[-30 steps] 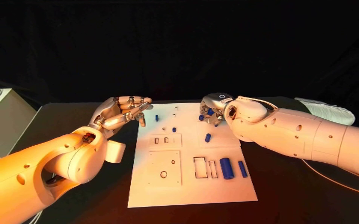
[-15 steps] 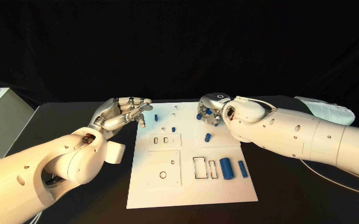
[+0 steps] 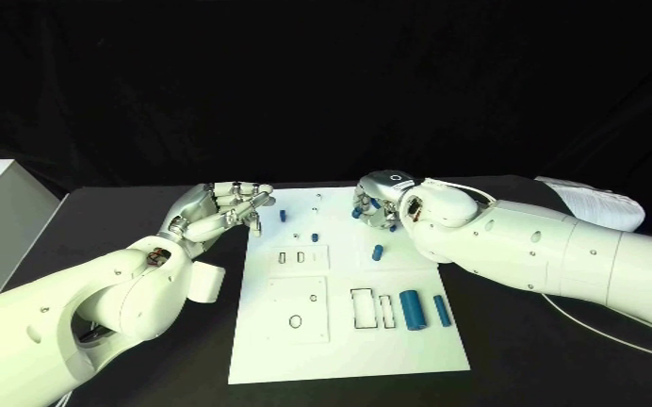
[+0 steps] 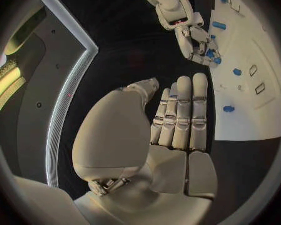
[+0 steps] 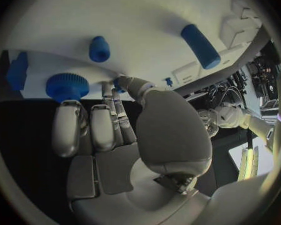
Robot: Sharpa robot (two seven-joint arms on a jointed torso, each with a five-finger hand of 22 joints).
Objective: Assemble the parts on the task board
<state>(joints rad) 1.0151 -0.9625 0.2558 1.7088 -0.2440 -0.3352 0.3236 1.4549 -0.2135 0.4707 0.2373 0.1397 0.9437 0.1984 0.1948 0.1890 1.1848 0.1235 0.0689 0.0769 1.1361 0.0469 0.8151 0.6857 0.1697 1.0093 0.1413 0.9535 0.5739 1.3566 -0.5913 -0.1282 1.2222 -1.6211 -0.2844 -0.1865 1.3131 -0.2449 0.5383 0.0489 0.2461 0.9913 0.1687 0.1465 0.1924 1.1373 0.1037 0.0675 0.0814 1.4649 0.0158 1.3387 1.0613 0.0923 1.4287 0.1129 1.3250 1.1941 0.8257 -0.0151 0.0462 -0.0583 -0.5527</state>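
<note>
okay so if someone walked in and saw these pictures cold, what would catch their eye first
Most likely the white task board in the middle of the black table, dotted with small blue parts, among them two blue cylinders lying side by side near its right edge. Next, the two silver hands at its far end: the right hand with fingertips among the blue parts there, and the left hand over the board's far left corner.

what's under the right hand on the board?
Under the right hand, small blue parts stand at the task board far edge, near its fingertips. A blue gear-like part sits there too. Whether any is pinched is hidden.
</note>
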